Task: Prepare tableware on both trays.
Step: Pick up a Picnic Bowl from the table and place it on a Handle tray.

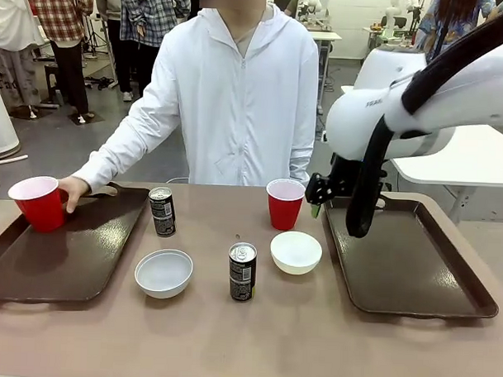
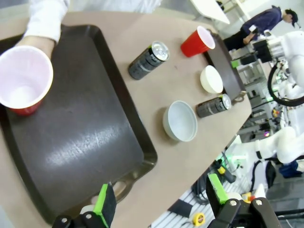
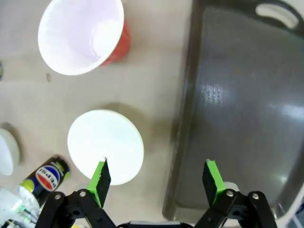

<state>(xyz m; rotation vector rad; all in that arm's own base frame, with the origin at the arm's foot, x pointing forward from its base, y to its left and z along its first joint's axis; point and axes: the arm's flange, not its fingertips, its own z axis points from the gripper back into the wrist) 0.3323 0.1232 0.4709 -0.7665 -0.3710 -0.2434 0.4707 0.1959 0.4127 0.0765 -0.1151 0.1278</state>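
Across the table [image 1: 254, 337], front view: a person's hand [image 1: 73, 190] touches one red cup [image 1: 38, 202] standing on the left tray [image 1: 59, 256]; the second red cup [image 1: 285, 203], left bowl [image 1: 163, 272], right bowl [image 1: 295, 251], far can [image 1: 161, 211] and near can [image 1: 242, 272] stand between the trays. The right gripper [image 1: 315, 209] hangs at the far corner of the right tray [image 1: 406, 260], its jaws unreadable there. Left wrist view: left gripper [image 2: 159, 185] released, empty, above the left tray's near handle. Right wrist view: jaws spread wide, one pad over the right bowl, the other over the tray, grasping nothing.
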